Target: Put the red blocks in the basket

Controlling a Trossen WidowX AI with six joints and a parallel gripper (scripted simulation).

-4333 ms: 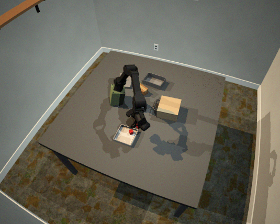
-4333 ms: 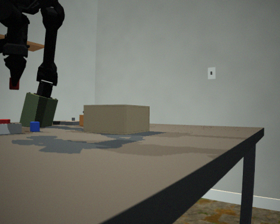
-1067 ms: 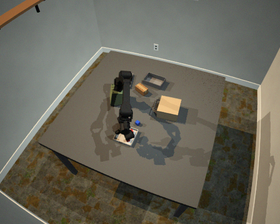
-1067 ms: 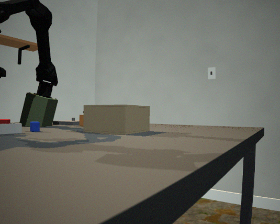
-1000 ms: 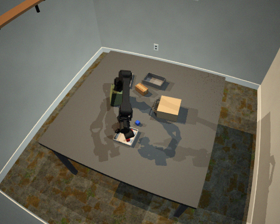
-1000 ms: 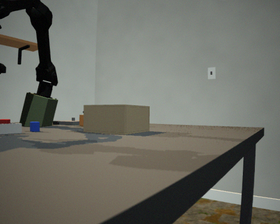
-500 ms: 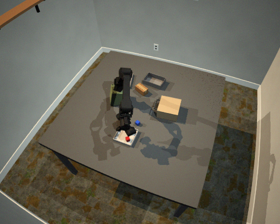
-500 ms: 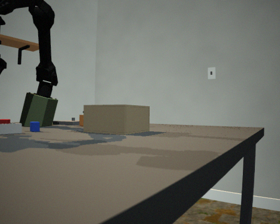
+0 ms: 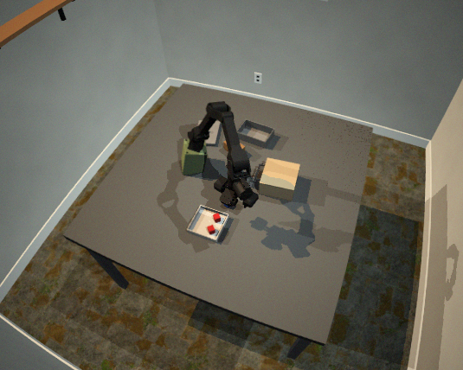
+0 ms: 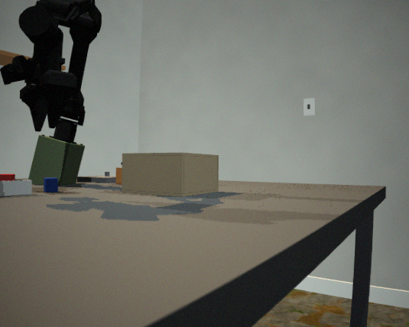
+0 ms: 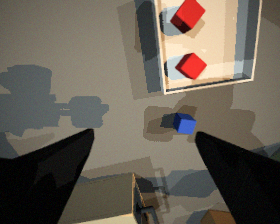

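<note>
The basket [image 9: 194, 218] [image 10: 14, 187] [image 11: 206, 85] is a shallow white tray on the table. Two red blocks [image 9: 216, 217] [image 9: 210, 228] [image 11: 187, 14] [image 11: 190, 65] lie inside it, and one of them shows over the rim in the exterior view [image 10: 6, 176]. A blue block [image 10: 50, 184] [image 11: 184, 123] lies on the table just outside the basket. My gripper [image 9: 232, 202] [image 10: 53, 127] [image 11: 145, 134] is open and empty. It hangs above the table beside the basket, over the blue block.
A closed tan box [image 9: 279, 177] [image 10: 170, 173] stands right of the arm. A green cabinet [image 9: 193, 160] [image 10: 56, 160] stands by the arm's base. A grey open tray [image 9: 261, 126] and an orange block [image 10: 118, 176] lie at the back.
</note>
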